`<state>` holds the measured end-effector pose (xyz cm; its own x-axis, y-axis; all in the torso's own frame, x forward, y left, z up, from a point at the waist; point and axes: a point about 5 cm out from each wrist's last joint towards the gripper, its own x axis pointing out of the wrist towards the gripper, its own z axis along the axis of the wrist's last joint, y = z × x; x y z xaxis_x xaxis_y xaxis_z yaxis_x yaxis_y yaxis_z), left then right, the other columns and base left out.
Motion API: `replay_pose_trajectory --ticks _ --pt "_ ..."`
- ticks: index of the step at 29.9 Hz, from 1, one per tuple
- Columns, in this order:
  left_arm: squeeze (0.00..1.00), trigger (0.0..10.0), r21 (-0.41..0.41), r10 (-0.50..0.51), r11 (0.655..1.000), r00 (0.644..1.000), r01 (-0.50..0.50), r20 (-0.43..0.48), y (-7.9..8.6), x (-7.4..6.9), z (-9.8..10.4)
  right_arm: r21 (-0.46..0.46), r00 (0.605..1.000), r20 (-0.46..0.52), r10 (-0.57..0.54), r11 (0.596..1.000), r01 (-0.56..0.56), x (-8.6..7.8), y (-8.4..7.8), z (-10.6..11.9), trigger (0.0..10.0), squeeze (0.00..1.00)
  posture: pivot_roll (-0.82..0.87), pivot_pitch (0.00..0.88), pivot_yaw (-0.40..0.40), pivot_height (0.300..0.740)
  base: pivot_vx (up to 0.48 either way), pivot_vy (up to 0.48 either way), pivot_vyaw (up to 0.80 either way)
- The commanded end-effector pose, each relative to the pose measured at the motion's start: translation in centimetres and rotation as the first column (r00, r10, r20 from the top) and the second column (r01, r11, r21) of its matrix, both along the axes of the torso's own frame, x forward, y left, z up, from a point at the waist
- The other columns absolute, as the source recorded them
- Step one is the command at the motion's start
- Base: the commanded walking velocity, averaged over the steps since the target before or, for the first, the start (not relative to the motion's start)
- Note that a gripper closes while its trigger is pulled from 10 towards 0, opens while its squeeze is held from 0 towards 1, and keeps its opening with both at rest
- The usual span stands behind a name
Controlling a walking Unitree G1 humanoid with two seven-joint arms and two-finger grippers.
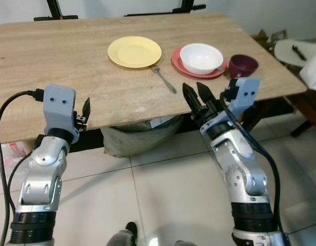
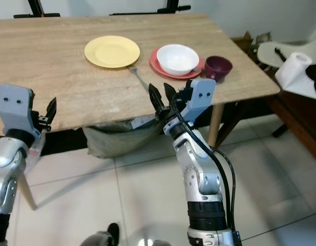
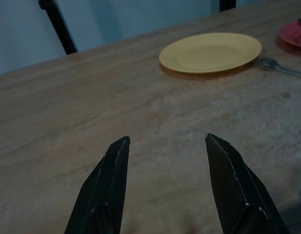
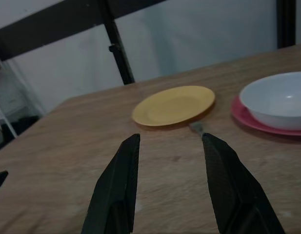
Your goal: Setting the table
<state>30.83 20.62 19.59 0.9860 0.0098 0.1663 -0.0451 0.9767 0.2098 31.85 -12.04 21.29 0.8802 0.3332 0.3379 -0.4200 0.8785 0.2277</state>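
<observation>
Looking at a wooden counter with a yellow plate mid-way across, fork lying just beside its near right edge, tines toward the plate. Further right: white bowl sitting on a red plate, then a dark maroon cup near the right edge. Right gripper hovering at the near counter edge, fingers spread apart, holding nothing, aimed roughly at the fork. Left gripper parked at the near edge further left, fingers wide open too, empty. Guessing the fork goes first: light, stiff, thin metal, lying flat, so probably slippery and awkward to pinch off the wood. Best bet looks like grabbing across the handle, mid-length. Bowl and plates likely ceramic, so chippable; rim grip, gently. Fork well apart from both grippers.
</observation>
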Motion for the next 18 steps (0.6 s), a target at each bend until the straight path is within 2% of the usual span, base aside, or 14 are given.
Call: replay_pose_trajectory --ticks 1,7,10,18 --pt "0.0 10.0 0.011 0.005 1.0 1.0 -0.005 -0.022 0.2 -0.1 -0.6 0.007 1.0 -0.001 0.001 1.0 -0.001 -0.1 0.1 -0.1 10.0 0.0 -0.05 0.084 0.022 0.74 0.472 0.0 0.0" --pt "0.0 10.0 0.01 -0.002 1.0 1.0 0.002 -0.023 -0.1 -0.2 -0.8 -0.003 1.0 -0.006 0.02 1.0 -0.02 -0.2 0.3 -0.3 10.0 0.0 -0.06 0.085 0.023 0.74 0.472 0.0 0.0" --pt "0.0 10.0 0.009 -0.005 1.0 1.0 0.005 -0.024 -0.2 -0.2 -0.8 -0.036 0.997 -0.026 0.077 0.996 -0.078 -0.3 0.6 -0.7 10.0 0.0 -0.06 0.088 0.023 0.74 0.472 0.0 0.0" --pt "0.0 10.0 0.024 -0.011 1.0 0.999 0.011 -0.032 -0.4 -0.3 -1.2 -0.084 0.989 -0.084 0.125 0.988 -0.132 -0.7 0.5 -2.3 10.0 0.0 -0.06 0.095 0.025 0.74 0.472 0.0 0.0"
